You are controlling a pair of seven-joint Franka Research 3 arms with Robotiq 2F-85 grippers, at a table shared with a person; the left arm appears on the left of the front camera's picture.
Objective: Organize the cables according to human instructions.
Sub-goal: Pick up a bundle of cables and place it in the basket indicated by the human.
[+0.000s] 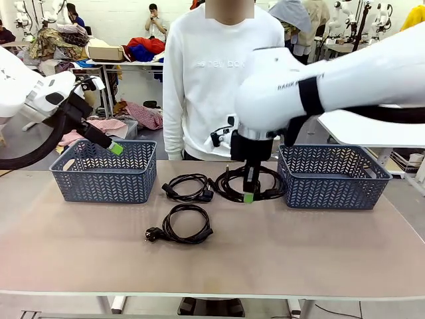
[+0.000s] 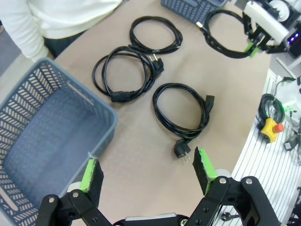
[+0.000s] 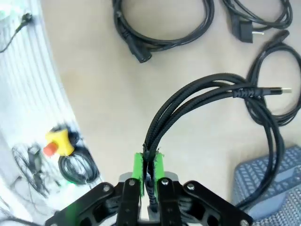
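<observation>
So, the right gripper was clamped shut on the held cable. A bundle of its braided strands was pinched between the green pads, and the rest of the loop was fanned out ahead of the jaws with a slim connector at the far bend. In the front view that coil was seen low over the tabletop, just beside the right basket. Whether it was lifted clear of the surface couldn't be told. The other three were seen lying flat. The second cable was nearest the held one. The third cable was just beside that, possibly touching it. The fourth cable was set apart on the robot's side, with its round plug turned toward the left gripper. That gripper was hung over a corner of the left basket with its jaws spread wide and released, well apart from every cable. Plain blue floor and slatted walls were all that was made out inside the left basket. The inside of the right basket was screened by its own front wall in the front view, and only a corner of it was caught in the right wrist view, so its contents couldn't be told. Two of the loose coils were cut off by the top edge of the right wrist view.
</observation>
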